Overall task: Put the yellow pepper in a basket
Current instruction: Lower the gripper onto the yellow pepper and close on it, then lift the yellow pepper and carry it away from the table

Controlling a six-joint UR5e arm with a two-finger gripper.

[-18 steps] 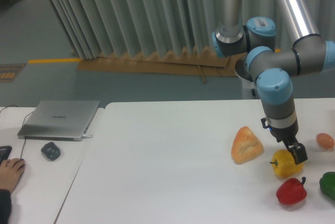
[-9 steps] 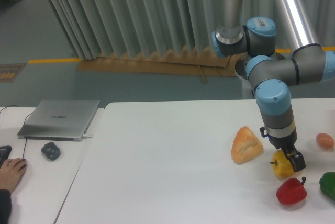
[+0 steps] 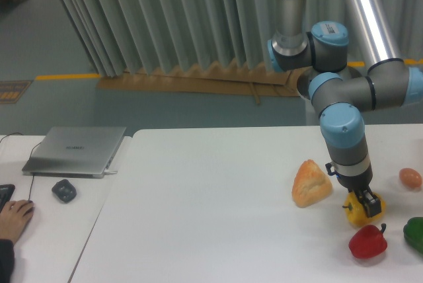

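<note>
Camera: gripper (image 3: pixel 365 203) closed around yellow pepper (image 3: pixel 357 211) on surface (image 3: pixel 211 203); red pepper (image 3: pixel 367 242) at 6 o'clock.

Pretty standard-looking arm (image 3: pixel 344 91): fat grey tube sections with light blue caps on the joints, plus one long shiny silver tube running up top right. Down at the end there's a small black gripper (image 3: pixel 367 205), kinda chunky, details too small to see.

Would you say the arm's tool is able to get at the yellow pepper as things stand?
Probably yes. The tool is already down on top of the yellow pepper. The bread and red pepper sit beside it and do not seem to block the approach from above.
</note>
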